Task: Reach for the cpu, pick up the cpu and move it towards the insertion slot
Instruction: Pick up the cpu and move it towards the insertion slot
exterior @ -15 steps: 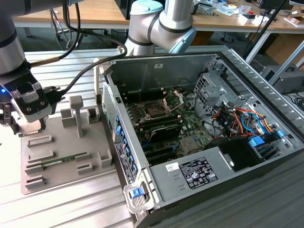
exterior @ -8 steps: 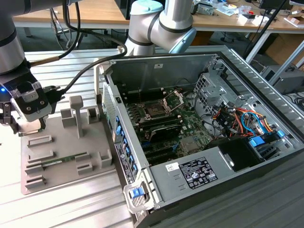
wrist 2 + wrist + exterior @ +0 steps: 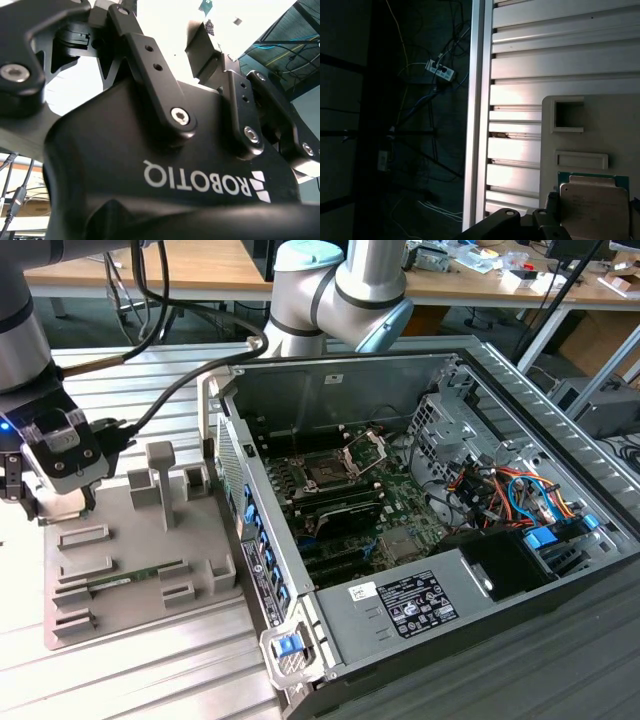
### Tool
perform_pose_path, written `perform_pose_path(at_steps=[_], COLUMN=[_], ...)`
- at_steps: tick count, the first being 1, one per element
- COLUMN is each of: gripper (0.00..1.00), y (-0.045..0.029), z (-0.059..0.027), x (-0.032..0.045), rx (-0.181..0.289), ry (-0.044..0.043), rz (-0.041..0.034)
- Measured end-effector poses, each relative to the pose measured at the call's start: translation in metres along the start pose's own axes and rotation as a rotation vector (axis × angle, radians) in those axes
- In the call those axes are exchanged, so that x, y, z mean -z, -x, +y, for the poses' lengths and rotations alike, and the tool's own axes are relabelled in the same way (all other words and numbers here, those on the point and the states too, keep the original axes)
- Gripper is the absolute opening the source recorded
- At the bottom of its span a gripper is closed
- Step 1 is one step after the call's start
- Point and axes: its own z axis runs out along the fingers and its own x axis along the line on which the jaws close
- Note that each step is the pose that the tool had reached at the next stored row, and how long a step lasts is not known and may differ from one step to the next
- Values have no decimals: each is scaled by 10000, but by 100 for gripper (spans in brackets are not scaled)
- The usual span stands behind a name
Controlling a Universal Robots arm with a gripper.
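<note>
The claw looms closest in the second wrist view (grip: on the cpu); the first wrist view shows the cpu over a grey tray.

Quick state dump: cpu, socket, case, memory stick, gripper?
cpu: held in the gripper over the grey tray, metal face up.
insertion slot: empty, bracket swung open.
computer case: on its side, panel off.
memory stick: lying flat in the tray.
gripper: low over the tray, holding the cpu.
</note>
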Motion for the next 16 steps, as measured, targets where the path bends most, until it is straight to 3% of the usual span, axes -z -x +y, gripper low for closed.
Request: perform_pose_path(at_steps=[16], gripper=[55], y=[0], z=[2], x=[49], rx=[0], ry=[0], rz=[0])
